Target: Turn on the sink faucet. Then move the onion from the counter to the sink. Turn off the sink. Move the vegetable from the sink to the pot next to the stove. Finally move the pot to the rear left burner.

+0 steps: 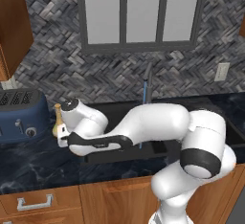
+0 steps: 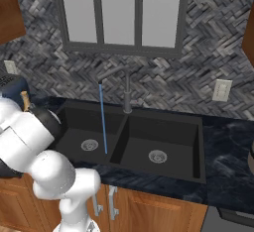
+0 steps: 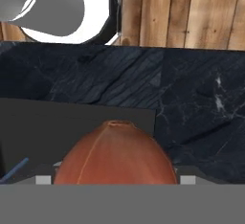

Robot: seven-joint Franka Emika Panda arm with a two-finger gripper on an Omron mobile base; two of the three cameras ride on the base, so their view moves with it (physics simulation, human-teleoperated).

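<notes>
The orange-red onion [image 3: 115,153] fills the gap between my gripper's [image 3: 115,180] fingertips [image 3: 187,180], and the jaws stand wide and closed against its sides. My hand [image 1: 62,139] reaches low at the left end of the black double sink [image 2: 163,132], over the dark marbled counter [image 1: 43,165]. Behind the onion lie the counter [image 3: 191,98] and the sink's edge [image 3: 48,122]. The slim grey faucet [image 2: 127,94] stands behind the divider, and a thin blue stream of water [image 2: 102,119] falls into the left basin. The pot's edge shows at the right border of the right base view, and the stove is out of view.
A tan narrow-necked vase [image 1: 57,117] stands right by my hand, with a blue toaster [image 1: 21,115] further left. My own arm lies across the sink's front in the left base view. Wooden cabinets [image 1: 43,204] run below the counter.
</notes>
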